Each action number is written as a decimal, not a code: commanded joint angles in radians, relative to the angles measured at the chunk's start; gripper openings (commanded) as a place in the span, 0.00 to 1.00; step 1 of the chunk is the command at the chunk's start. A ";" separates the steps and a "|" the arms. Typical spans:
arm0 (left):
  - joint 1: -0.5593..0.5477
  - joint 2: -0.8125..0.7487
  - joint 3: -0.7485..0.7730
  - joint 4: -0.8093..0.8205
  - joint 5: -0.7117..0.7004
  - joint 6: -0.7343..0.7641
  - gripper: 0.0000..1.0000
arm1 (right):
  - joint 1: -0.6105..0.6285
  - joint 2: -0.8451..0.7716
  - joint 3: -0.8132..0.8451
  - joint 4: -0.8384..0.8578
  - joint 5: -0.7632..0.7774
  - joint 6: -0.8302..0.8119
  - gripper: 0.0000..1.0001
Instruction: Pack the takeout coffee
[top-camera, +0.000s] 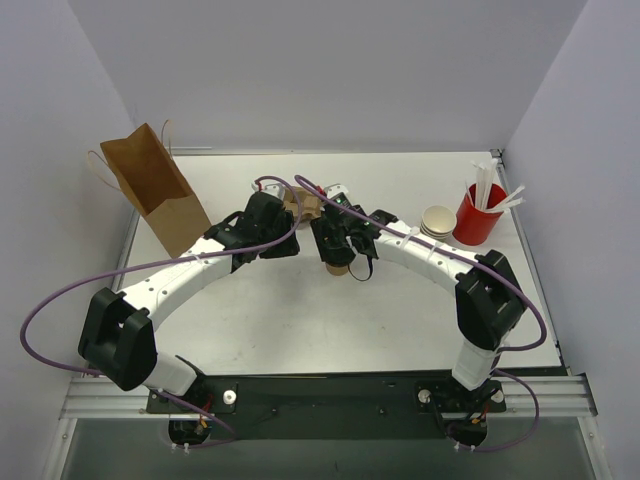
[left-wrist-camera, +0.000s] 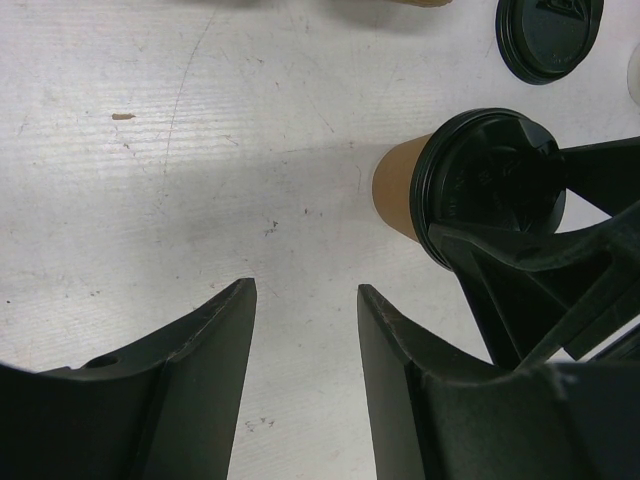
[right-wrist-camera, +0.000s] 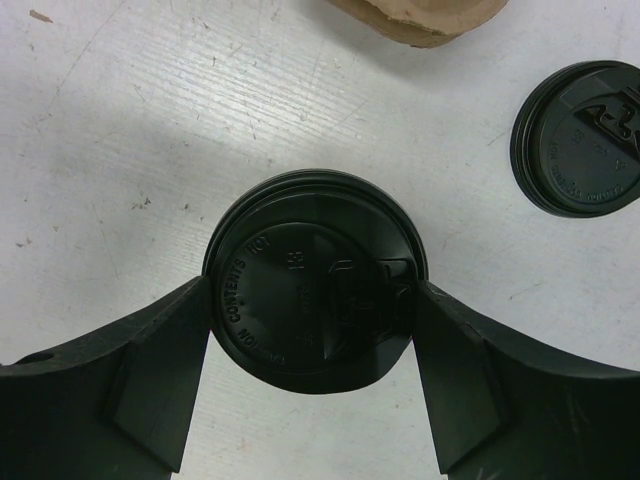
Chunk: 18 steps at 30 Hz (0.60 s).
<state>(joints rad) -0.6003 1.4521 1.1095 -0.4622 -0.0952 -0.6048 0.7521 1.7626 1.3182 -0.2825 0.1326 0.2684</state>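
The takeout coffee (right-wrist-camera: 300, 290), a brown paper cup (left-wrist-camera: 398, 185) with a black lid (left-wrist-camera: 490, 180), stands mid-table (top-camera: 336, 268). My right gripper (right-wrist-camera: 312, 290) comes down over it from above. Its two fingers press the lid's rim on the left and right, so it is shut on the cup. Just left of the cup my left gripper (left-wrist-camera: 305, 290) hangs open over bare table, with nothing between its fingers (left-wrist-camera: 235, 330). In the top view the left gripper (top-camera: 275, 238) and the right gripper (top-camera: 340, 250) sit close together.
A loose black lid (right-wrist-camera: 580, 140) (left-wrist-camera: 548, 35) lies beyond the cup. A tan cardboard piece (top-camera: 305, 205) sits behind the grippers. An open brown paper bag (top-camera: 155, 190) stands at the back left. A red cup with white sticks (top-camera: 478, 213) and stacked tan cups (top-camera: 437, 220) are back right.
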 joint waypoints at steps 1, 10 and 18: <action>0.005 -0.007 0.027 0.022 0.008 0.011 0.55 | -0.002 0.113 -0.111 -0.136 -0.069 0.025 0.64; 0.005 -0.006 0.024 0.025 0.009 0.008 0.55 | 0.000 0.133 -0.117 -0.112 -0.099 0.046 0.63; 0.005 -0.004 0.018 0.031 0.012 0.005 0.55 | 0.018 0.164 -0.060 -0.219 0.082 0.031 0.63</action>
<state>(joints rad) -0.6003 1.4521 1.1095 -0.4622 -0.0948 -0.6052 0.7555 1.7866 1.3312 -0.2440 0.1444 0.2996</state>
